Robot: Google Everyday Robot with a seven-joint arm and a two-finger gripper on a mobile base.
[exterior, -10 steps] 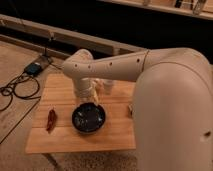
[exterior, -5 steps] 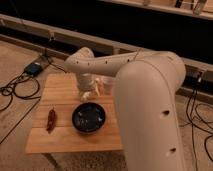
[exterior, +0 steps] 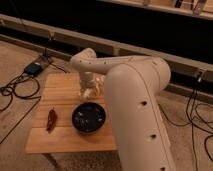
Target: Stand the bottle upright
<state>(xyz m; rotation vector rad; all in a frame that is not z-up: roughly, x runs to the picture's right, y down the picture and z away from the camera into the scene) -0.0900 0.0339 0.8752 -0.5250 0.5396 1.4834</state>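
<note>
One gripper (exterior: 87,93) low over one table (exterior: 50,142), its grip unreadable, behind one black bowl (exterior: 89,118), one red item (exterior: 51,119)

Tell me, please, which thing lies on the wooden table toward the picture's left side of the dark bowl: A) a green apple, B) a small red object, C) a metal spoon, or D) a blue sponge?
B: a small red object lies on the wooden table at the picture's left of the dark bowl, while the end effector hangs just beyond the bowl's far rim.
</note>
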